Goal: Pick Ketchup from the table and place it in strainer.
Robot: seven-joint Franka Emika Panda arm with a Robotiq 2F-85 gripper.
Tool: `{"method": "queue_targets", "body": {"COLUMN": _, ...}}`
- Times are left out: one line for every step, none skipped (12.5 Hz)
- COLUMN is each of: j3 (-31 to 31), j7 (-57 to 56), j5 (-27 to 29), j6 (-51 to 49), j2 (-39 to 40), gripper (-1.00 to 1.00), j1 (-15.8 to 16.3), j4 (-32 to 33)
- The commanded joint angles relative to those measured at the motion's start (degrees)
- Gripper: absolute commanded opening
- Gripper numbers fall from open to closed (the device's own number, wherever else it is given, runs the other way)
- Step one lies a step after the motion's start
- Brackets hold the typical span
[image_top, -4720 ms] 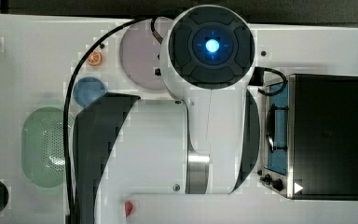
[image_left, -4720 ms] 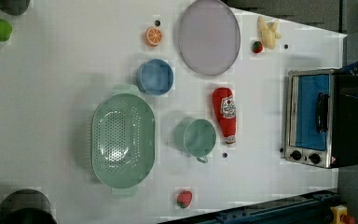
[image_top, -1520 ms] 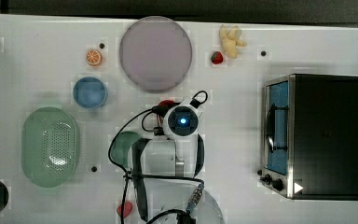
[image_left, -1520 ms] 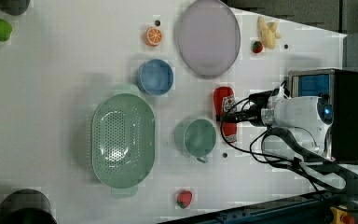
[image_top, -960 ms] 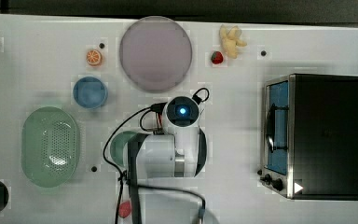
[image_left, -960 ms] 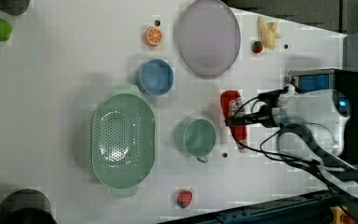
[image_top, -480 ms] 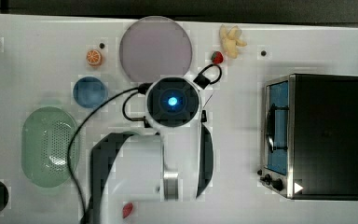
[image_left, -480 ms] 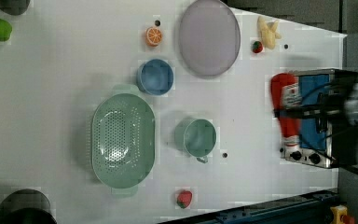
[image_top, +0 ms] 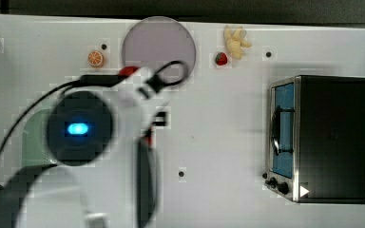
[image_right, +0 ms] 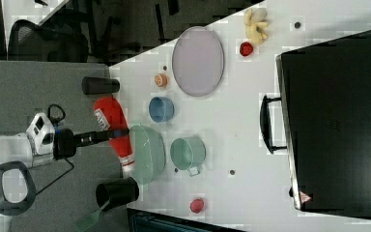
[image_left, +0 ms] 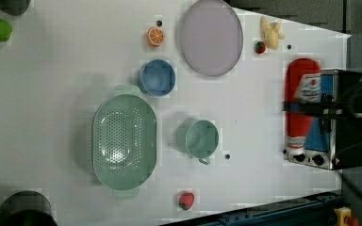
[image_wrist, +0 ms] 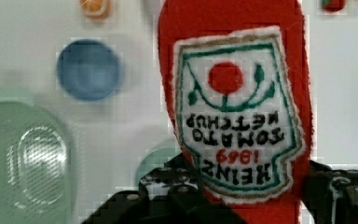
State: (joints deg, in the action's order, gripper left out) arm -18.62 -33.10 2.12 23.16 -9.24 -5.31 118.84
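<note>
Hand (image_left: 306, 109) clamped across the ketchup bottle (image_left: 301, 89), dark fingers (image_left: 298, 107) crossing its red body just below the white label. Bottle is off the surface, carried in the air. In the left view it lies lengthwise in front of the toaster oven (image_left: 346, 117), covering part of the oven's blue door; the arm behind the hand is cut by the frame edge at 3 o'clock.

Right view: bottle (image_right: 113, 128) hangs at about 9 o'clock of the strainer (image_right: 147, 153), overlapping its near rim in the picture; whether it is above the basket or short of it cannot be told from this angle. Hand (image_right: 107, 134) reaches in from the white wrist at the frame's 9 o'clock side.

Top view: arm's round housing with the blue light covers most of the strainer (image_top: 31, 137); a pale green sliver remains at its 9 o'clock edge. Of the bottle, a small red patch (image_top: 128, 71) shows at the housing's 1 o'clock.

Wrist view: bottle (image_wrist: 235, 116) close up, label upside down, reading "Heinz Tomato Ketchup"; both ends cut off. Blue bowl (image_wrist: 89, 70) and strainer (image_wrist: 25, 158) blurred behind it.

Left view, on the surface: strainer (image_left: 124, 141) with green mug (image_left: 200, 138) at its 3 o'clock, blue bowl at 1 o'clock, lilac plate (image_left: 210, 37) beyond.
</note>
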Motion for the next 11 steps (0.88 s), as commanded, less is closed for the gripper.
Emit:
{"method": "queue_targets", "body": {"j3": -7.6, "j7": 12.2, "j5": 0.1, "j6": -1.0, "j2": 3.1, "gripper": 0.23, "j1": 2.5, "j4": 1.4}}
{"method": "queue_targets", "body": {"j3": -9.9, "j7": 15.4, "j5": 0.1, "j6": -0.5, "j2": 3.6, "gripper": 0.23, "j1": 2.6, "j4": 1.3}}
{"method": "queue_targets", "body": {"j3": -12.1, "j7": 18.7, "j5": 0.1, "j6": -0.2, "j2": 4.3, "gripper": 0.23, "j1": 2.7, "j4": 1.3}}
{"method": "queue_targets", "body": {"j3": -14.3, "j7": 21.5, "j5": 0.1, "j6": 1.1, "j2": 5.2, "gripper": 0.23, "j1": 2.8, "j4": 1.3}}
{"method": "queue_targets", "body": {"j3": -16.3, "j7": 23.8, "j5": 0.1, "j6": 2.7, "j2": 6.5, "gripper": 0.23, "j1": 2.8, "j4": 1.3}}
{"method": "queue_targets", "body": {"j3": -18.1, "j7": 25.6, "j5": 0.1, "j6": 5.3, "j2": 8.2, "gripper": 0.23, "j1": 2.8, "j4": 1.3}}
{"method": "queue_targets", "body": {"j3": -19.8, "j7": 26.8, "j5": 0.1, "j6": 8.1, "j2": 10.2, "gripper": 0.23, "j1": 2.9, "j4": 1.3}}
{"method": "queue_targets", "body": {"j3": -21.2, "j7": 28.4, "j5": 0.0, "j6": 11.1, "j2": 12.3, "gripper": 0.23, "j1": 3.0, "j4": 1.3}}
{"method": "queue_targets", "body": {"j3": -22.4, "j7": 30.1, "j5": -0.1, "j6": 13.8, "j2": 14.5, "gripper": 0.23, "j1": 3.2, "j4": 1.3}}
{"method": "queue_targets", "body": {"j3": -23.3, "j7": 32.8, "j5": -0.4, "j6": 16.4, "j2": 16.8, "gripper": 0.23, "j1": 3.5, "j4": 1.3}}
{"method": "queue_targets", "body": {"j3": -23.9, "j7": 35.4, "j5": -1.3, "j6": 18.6, "j2": 19.1, "gripper": 0.23, "j1": 3.9, "j4": 1.3}}
